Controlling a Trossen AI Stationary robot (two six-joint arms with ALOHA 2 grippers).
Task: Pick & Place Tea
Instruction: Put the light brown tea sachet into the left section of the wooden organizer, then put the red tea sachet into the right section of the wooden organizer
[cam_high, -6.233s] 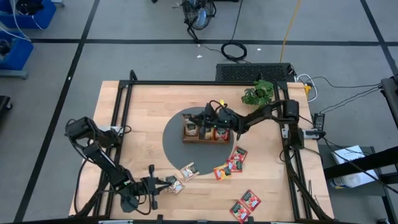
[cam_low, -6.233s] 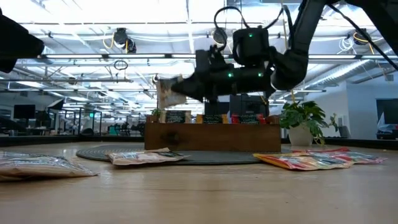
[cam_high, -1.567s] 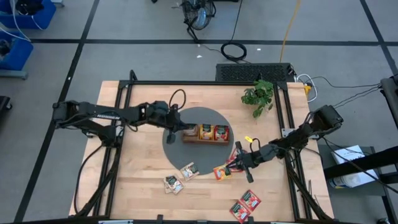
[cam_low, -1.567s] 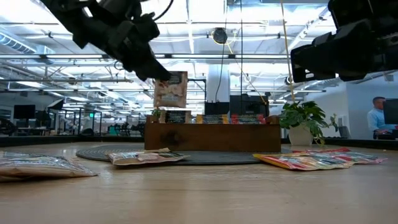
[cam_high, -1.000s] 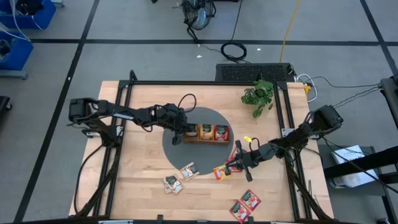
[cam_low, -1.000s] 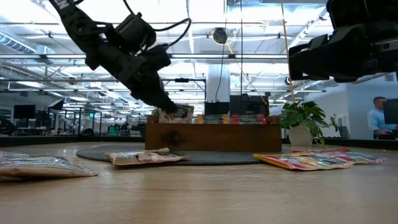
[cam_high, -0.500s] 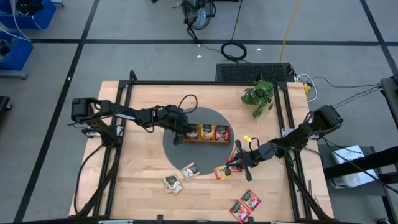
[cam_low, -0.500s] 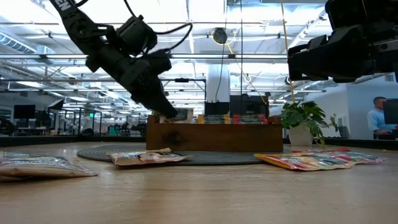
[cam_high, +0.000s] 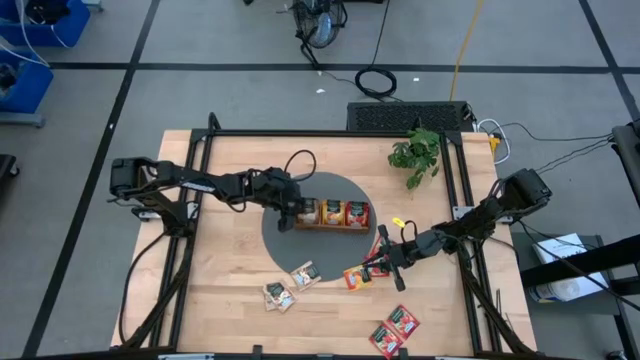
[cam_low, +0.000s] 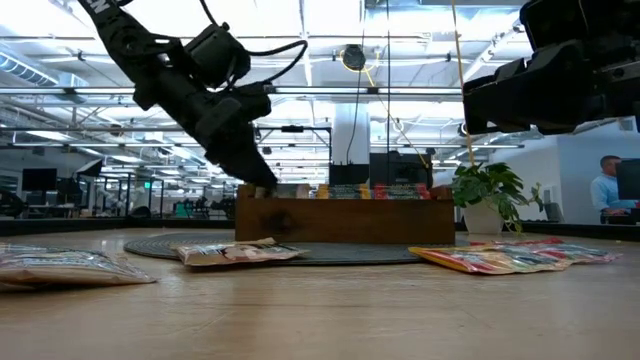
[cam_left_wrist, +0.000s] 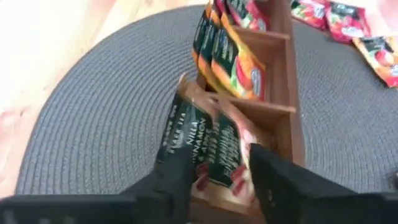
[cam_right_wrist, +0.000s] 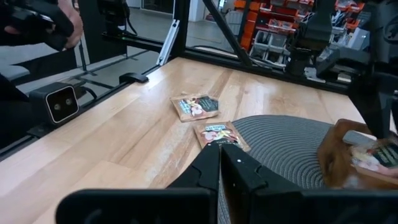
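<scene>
One tray (cam_high: 330, 224), one plant (cam_high: 414, 150), two arms (cam_high: 190, 181)

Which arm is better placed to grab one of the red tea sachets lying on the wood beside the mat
The right. Its gripper hovers right at the red sachets, while the left gripper is at the far end of the wooden tray, occupied with a beige sachet there.
</scene>
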